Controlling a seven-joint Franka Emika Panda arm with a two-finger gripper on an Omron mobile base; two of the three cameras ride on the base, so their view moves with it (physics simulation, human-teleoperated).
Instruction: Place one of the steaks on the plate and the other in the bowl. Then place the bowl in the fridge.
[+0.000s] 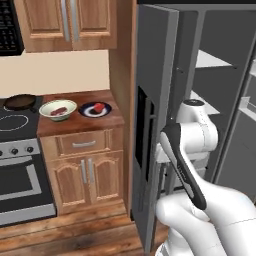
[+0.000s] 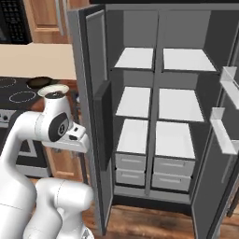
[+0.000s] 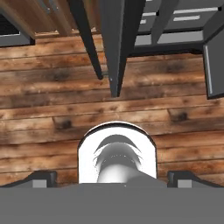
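So the fridge [image 2: 154, 116] stood wide open, both doors swung out, white shelves [image 2: 135, 58] and the drawers [image 2: 130, 162] at the bottom all bare. Over on the wooden desk [image 1: 80, 122] left of the fridge, the bowl [image 1: 58, 110] had one steak [image 1: 58, 111] lying in it, and just beside it on the right sat the plate [image 1: 95, 109] with something small, round and red [image 1: 99, 107] on top. Bowl and plate were close but I couldn't tell if they touched. A skillet [image 1: 20, 102] sat on the stove [image 1: 15, 122] further left.

The arm [image 1: 192, 135] was folded up in front of the fridge's left door [image 1: 152, 115], well apart from the desk. The gripper [image 3: 112, 177] pointed straight down at the plank floor [image 3: 48, 113], its two dark tips spread wide apart at the bottom corners of the hand view, nothing between them, so it was fully open and holding nothing. The bottom edge of the fridge door showed at the top of that view
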